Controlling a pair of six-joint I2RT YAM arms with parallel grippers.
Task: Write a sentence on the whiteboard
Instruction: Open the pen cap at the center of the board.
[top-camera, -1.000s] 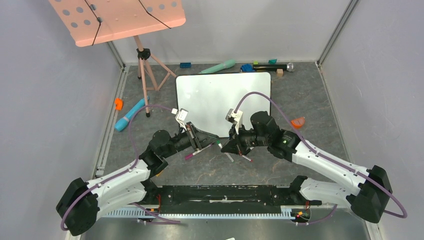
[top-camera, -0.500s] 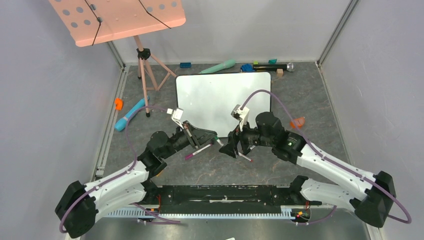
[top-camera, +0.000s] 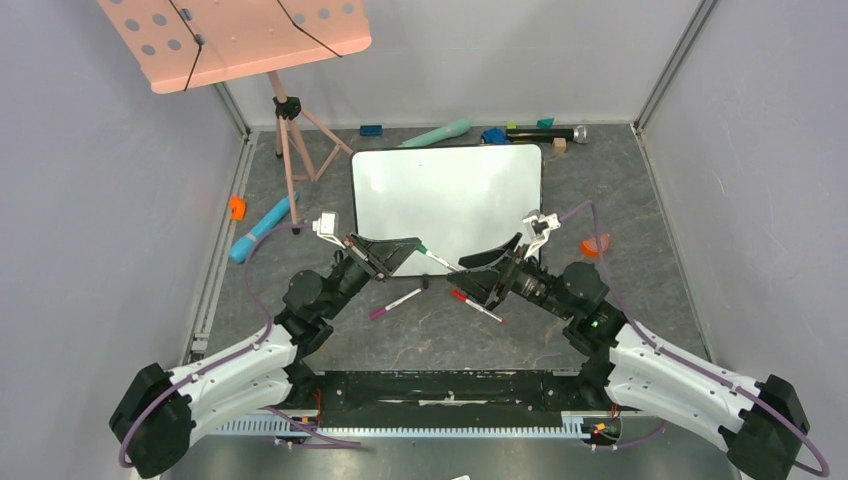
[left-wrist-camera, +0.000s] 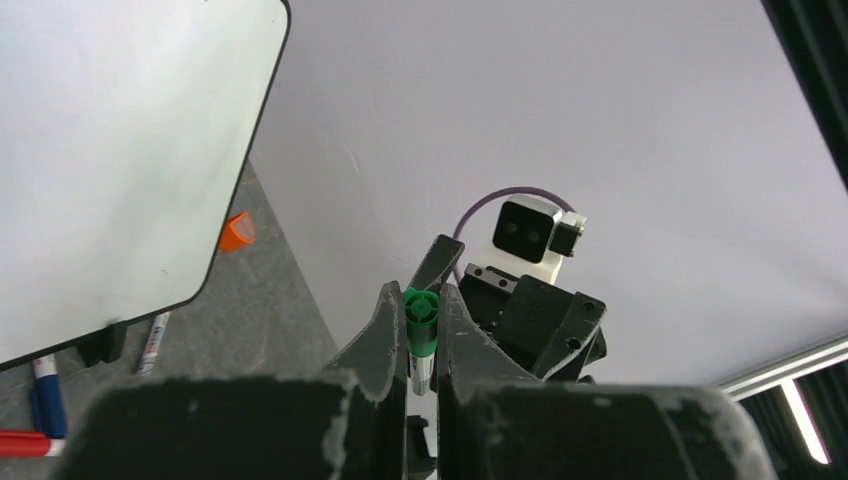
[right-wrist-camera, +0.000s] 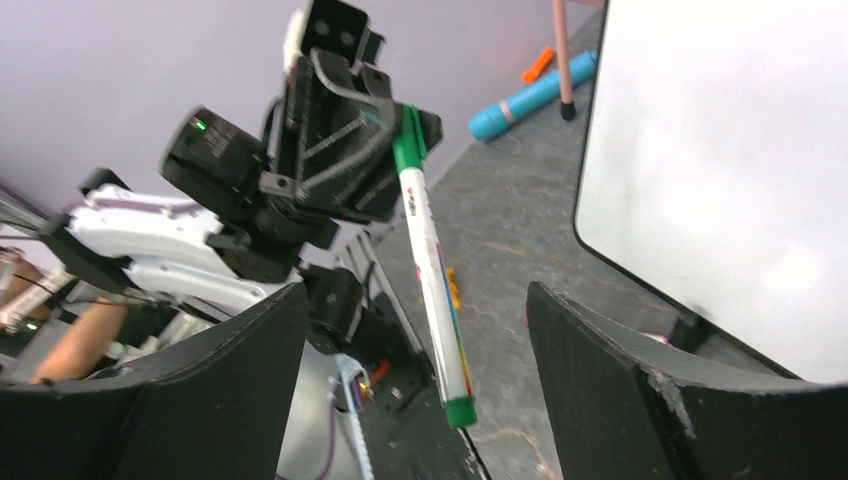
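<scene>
Left gripper (top-camera: 408, 252) clamped on green marker (right-wrist-camera: 430, 250). Right gripper (top-camera: 472, 277) spread wide around free end. Whiteboard (top-camera: 450, 190) blank. Right should close squarely on barrel, pull straight along marker.

Bright even light, faint shadows, soft glare on the whiteboard (top-camera: 446, 205), wrist-view foregrounds blurred

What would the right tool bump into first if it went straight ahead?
Probably the green marker held by the left tool. It sits right between the right tool's open fingers, though the depth is unclear.
</scene>
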